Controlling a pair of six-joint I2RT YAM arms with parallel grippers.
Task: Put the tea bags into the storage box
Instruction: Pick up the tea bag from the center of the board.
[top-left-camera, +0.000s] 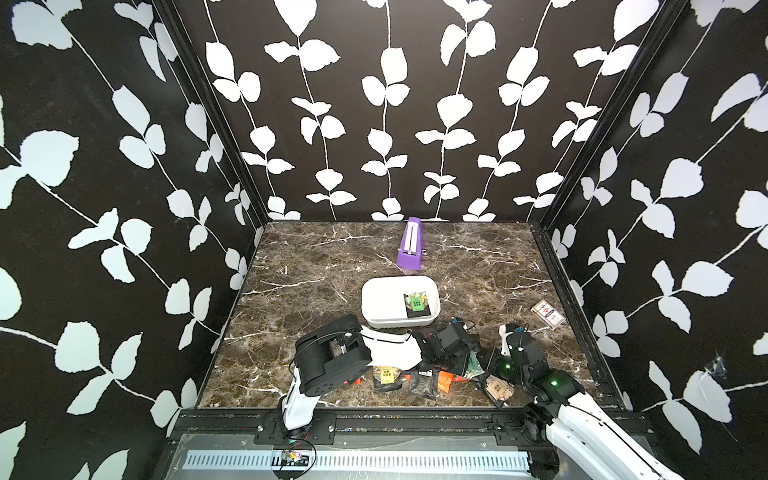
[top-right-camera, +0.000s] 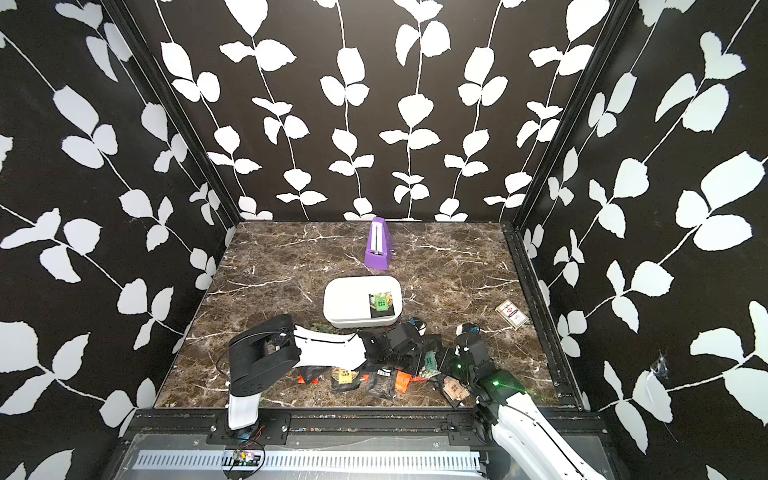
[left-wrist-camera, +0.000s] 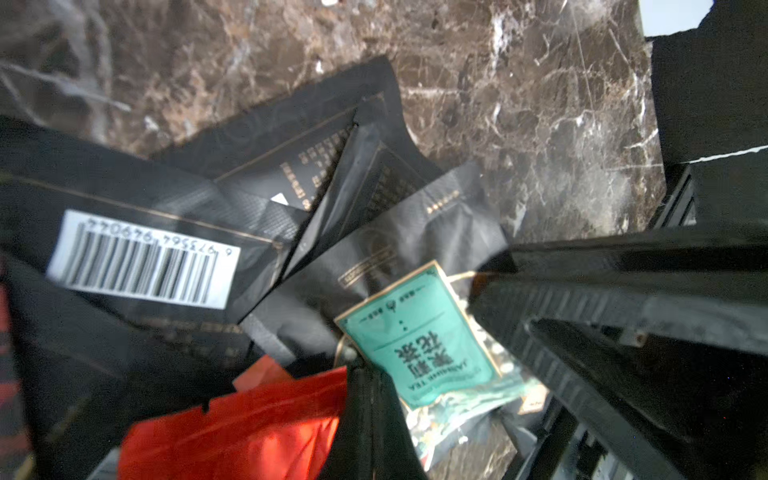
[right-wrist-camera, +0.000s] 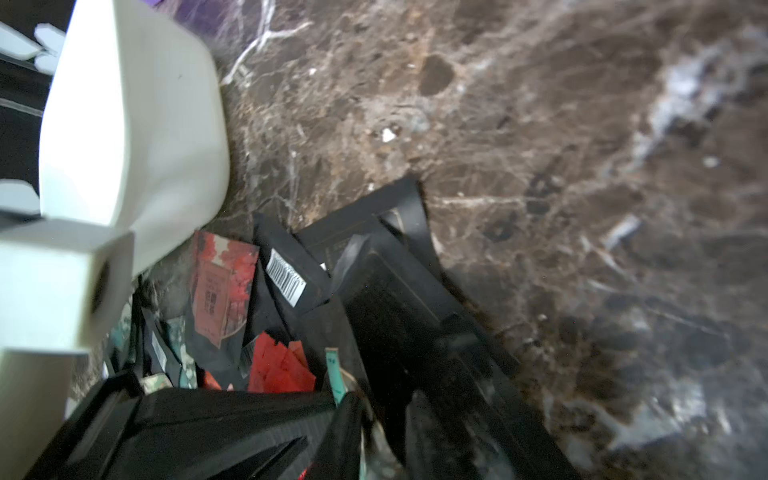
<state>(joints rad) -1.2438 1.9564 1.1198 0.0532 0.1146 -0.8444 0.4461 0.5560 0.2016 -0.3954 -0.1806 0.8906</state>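
The brown marble tabletop (top-left-camera: 316, 266) carries the white storage box (top-left-camera: 374, 291) at its middle. The box is mostly bare inside, with a single green-labelled black sachet (top-left-camera: 417, 302) lying at one end. By that count the task is at an early stage.

Nearly all of the tea bags (top-left-camera: 424, 382) sit outside it, in an overlapping heap on the table between the box and the front rail. Most are black, some with barcode labels, and a few are orange-red.

Both arms reach down into this heap, so the step in hand looks like a pick. The left gripper (left-wrist-camera: 365, 415) has its jaws together, right beside a teal jasmine tea sachet (left-wrist-camera: 419, 345). Whether it pinches that sachet's edge is too blurred to tell. The right gripper (right-wrist-camera: 357, 386) is low in the same spot with the sachet's teal edge (right-wrist-camera: 334, 374) showing between its fingers. It has not clamped yet.

The next move likely calls for one firm grip on that single sachet. It should then be lifted clear of its neighbours and carried the short way over the box wall.
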